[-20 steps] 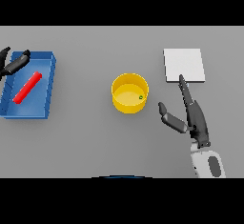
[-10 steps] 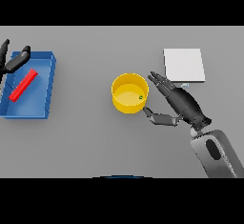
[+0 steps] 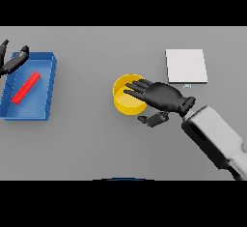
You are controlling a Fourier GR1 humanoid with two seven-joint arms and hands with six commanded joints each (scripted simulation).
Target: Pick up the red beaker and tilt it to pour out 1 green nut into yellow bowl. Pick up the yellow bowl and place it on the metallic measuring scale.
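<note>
The yellow bowl (image 3: 123,100) stands at the table's middle. My right hand (image 3: 163,96) lies over its right side, fingers stretched straight across the rim and thumb (image 3: 152,120) held just outside the bowl's near wall; the hand is open. It hides the part of the bowl where a green nut lay before. The red beaker (image 3: 26,88) lies on its side in the blue tray (image 3: 50,93) at the left. My left hand (image 3: 10,63) shows at the left edge above the tray's far corner, fingers relaxed and open. The metallic scale (image 3: 186,65) is a flat pale square to the bowl's far right.
The right forearm (image 3: 214,136) runs from the lower right toward the bowl. About a hand's width of bare grey table separates the bowl from the scale.
My right hand swung left from beside the scale onto the bowl, its fingers now over the rim. The green nut is covered. Left hand and beaker shifted slightly; the tray stayed put.
</note>
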